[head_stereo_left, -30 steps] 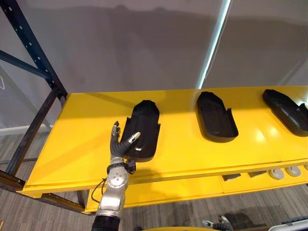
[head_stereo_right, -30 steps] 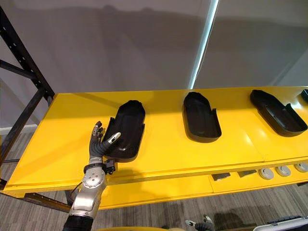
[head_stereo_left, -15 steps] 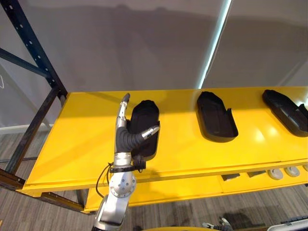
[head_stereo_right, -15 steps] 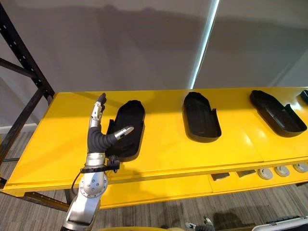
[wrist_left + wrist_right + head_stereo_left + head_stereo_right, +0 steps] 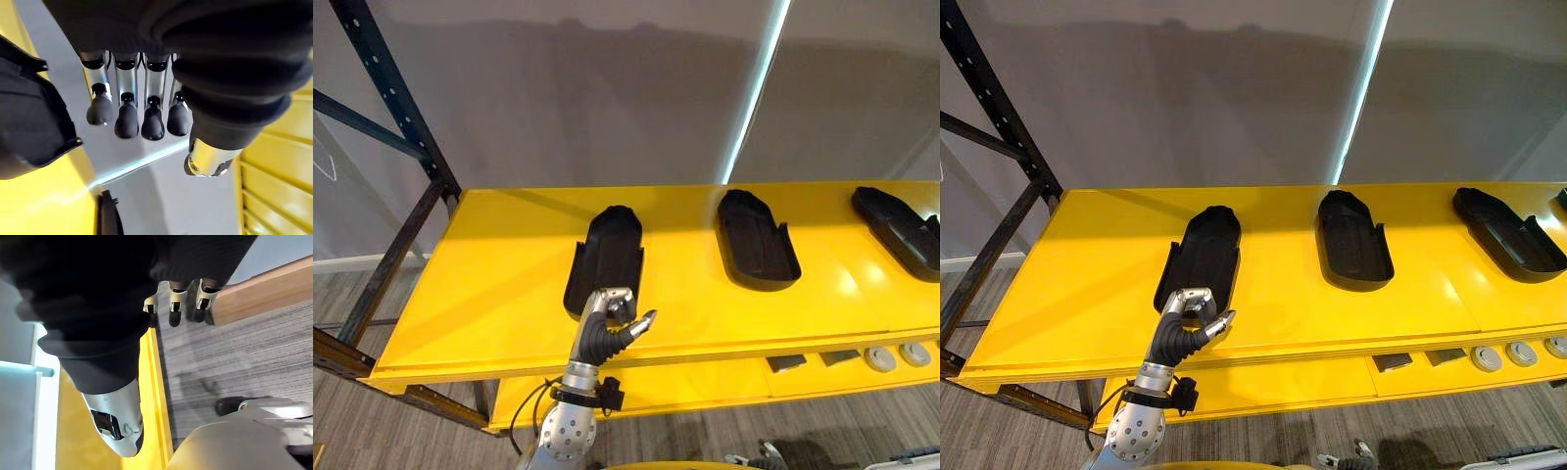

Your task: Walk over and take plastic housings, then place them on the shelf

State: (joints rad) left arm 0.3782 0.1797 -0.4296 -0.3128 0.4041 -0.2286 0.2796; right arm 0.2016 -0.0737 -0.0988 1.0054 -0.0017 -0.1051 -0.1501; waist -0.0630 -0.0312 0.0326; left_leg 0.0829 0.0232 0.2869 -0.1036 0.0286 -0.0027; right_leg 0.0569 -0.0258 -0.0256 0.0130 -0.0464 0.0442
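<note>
Three black plastic housings lie on the yellow shelf (image 5: 499, 264): one at the left (image 5: 607, 257), one in the middle (image 5: 759, 240), one at the right edge (image 5: 901, 225). My left hand (image 5: 607, 318) hovers at the near end of the left housing, over the shelf's front edge. Its fingers (image 5: 127, 120) are curled into the palm with nothing in them, and the thumb sticks out. That housing (image 5: 29, 122) lies beside the curled fingers, free of them. My right hand (image 5: 181, 303) hangs low over the floor with straight fingers and holds nothing.
A dark metal rack post (image 5: 401, 127) rises at the shelf's left end. A lower yellow level (image 5: 705, 382) carries small grey parts (image 5: 881, 357). Behind the shelf is a grey wall. A wooden edge (image 5: 264, 293) and grey floor lie by the right hand.
The left hand, which stood with straight fingers beside and over the left housing, has pulled back to the shelf's front edge and curled its fingers. The housing stays where it lay.
</note>
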